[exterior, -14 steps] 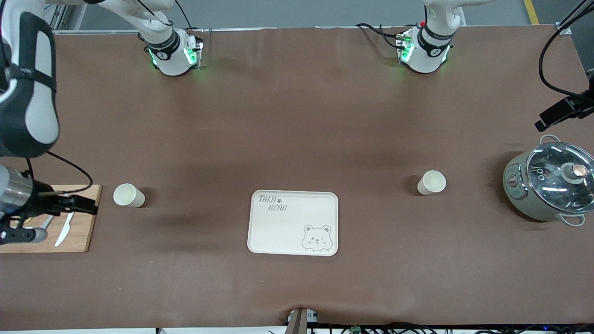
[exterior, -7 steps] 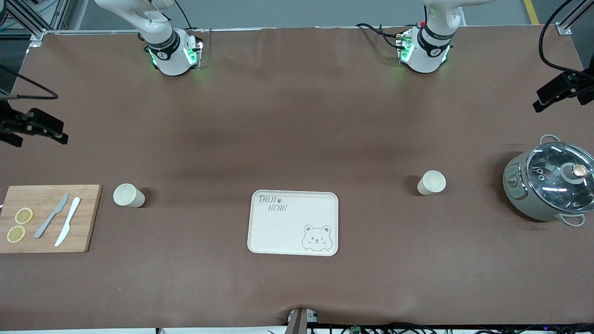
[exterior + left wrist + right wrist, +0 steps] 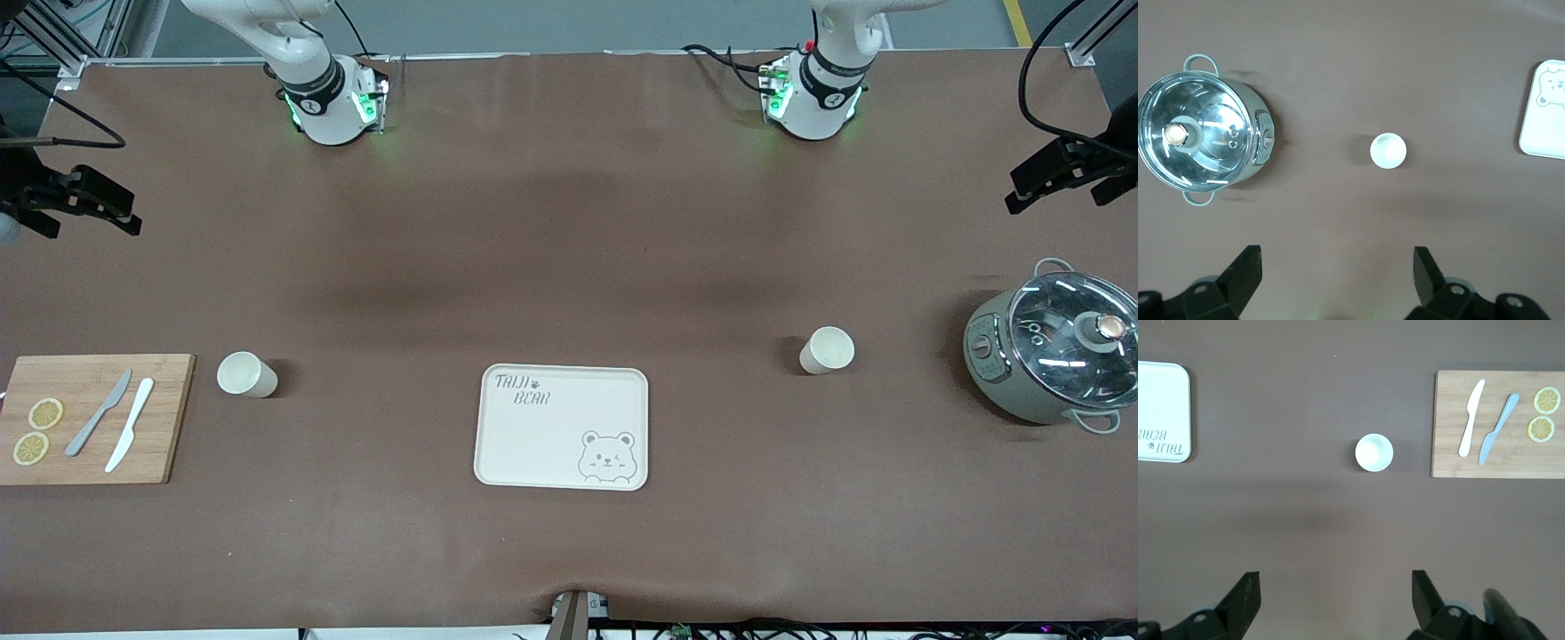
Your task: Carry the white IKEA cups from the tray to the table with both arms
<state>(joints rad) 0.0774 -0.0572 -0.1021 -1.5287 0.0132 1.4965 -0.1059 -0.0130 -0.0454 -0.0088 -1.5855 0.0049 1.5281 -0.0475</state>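
Two cream-white cups stand upright on the brown table. One cup point(image 3: 246, 374) is beside the cutting board, toward the right arm's end; it also shows in the right wrist view point(image 3: 1374, 452). The other cup point(image 3: 827, 350) is beside the pot, toward the left arm's end; it also shows in the left wrist view point(image 3: 1388, 151). My right gripper point(image 3: 124, 212) hangs high over the table's edge, open and empty point(image 3: 1335, 581). My left gripper point(image 3: 1018, 188) hangs high above the pot's end, open and empty point(image 3: 1336, 260).
A cream bear tray point(image 3: 562, 427) lies between the two cups, slightly nearer the front camera. A wooden cutting board point(image 3: 164, 418) carries two knives and lemon slices. A grey pot with a glass lid point(image 3: 1053, 356) stands at the left arm's end.
My right arm has lifted off from over the cutting board and now hangs high over the table's edge. My left gripper has shifted slightly. The cups have not moved.
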